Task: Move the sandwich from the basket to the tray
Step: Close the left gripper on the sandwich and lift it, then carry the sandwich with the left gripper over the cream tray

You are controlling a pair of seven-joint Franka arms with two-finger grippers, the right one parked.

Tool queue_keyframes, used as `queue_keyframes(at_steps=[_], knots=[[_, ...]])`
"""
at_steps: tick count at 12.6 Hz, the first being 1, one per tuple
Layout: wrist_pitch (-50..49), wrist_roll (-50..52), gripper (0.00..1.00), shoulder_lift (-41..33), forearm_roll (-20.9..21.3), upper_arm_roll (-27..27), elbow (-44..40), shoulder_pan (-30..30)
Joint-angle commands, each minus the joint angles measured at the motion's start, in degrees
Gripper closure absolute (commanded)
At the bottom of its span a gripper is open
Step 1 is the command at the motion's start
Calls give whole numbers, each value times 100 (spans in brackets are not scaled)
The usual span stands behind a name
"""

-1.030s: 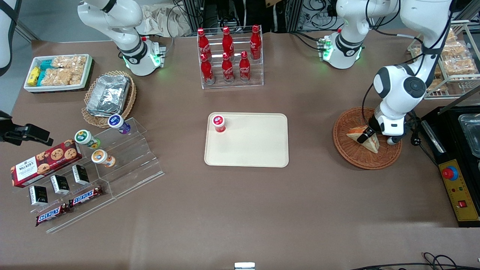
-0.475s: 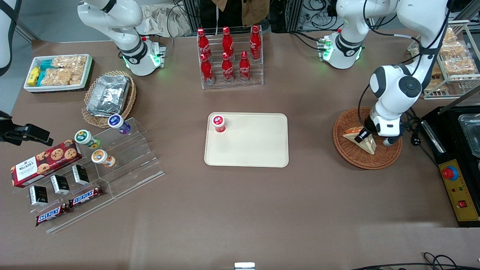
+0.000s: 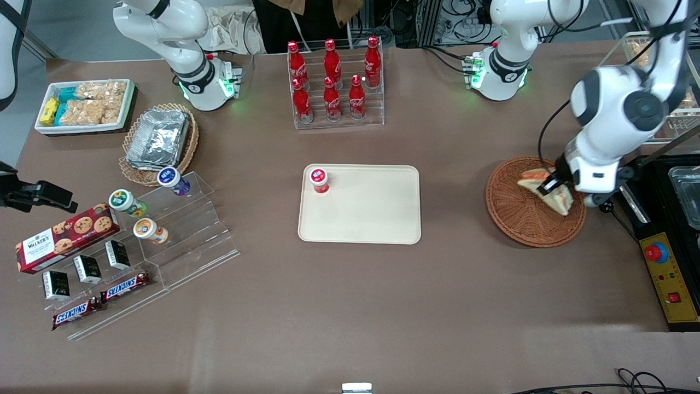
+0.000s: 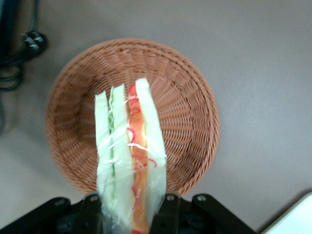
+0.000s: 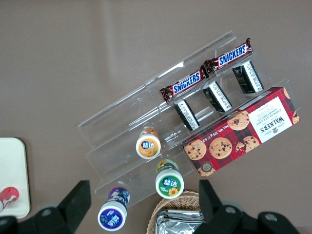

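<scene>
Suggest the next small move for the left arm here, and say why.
Probably carry it across toward the cream-beige rectangular plastic tray. The gripper is shut on the wrapped triangular sandwich, which hangs above the round reddish-brown wicker basket, apparently lifted clear. The tray holds only a small red-capped bottle at one corner, leaving bare space.

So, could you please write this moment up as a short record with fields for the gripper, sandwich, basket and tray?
gripper: left arm's gripper above the basket, shut on the sandwich
sandwich: wrapped wedge held between the fingers, lifted clear of the basket
basket: round reddish-brown wicker, nothing else seen in it
tray: cream-beige, toward the table's middle, holding one small red-capped bottle
task stage: sandwich picked up, not yet carried to the tray
</scene>
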State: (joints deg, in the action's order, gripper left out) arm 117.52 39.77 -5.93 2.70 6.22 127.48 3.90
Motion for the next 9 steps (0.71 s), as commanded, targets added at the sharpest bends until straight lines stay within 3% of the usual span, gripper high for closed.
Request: queue_keyframes(at_steps=[1, 5, 9], knots=[[-1569, -626, 100, 66, 125, 63, -1274, 5], [-2943, -1725, 100, 65, 108, 746, -2462, 5], [-3095, -1998, 100, 171, 55, 2037, -2702, 5]])
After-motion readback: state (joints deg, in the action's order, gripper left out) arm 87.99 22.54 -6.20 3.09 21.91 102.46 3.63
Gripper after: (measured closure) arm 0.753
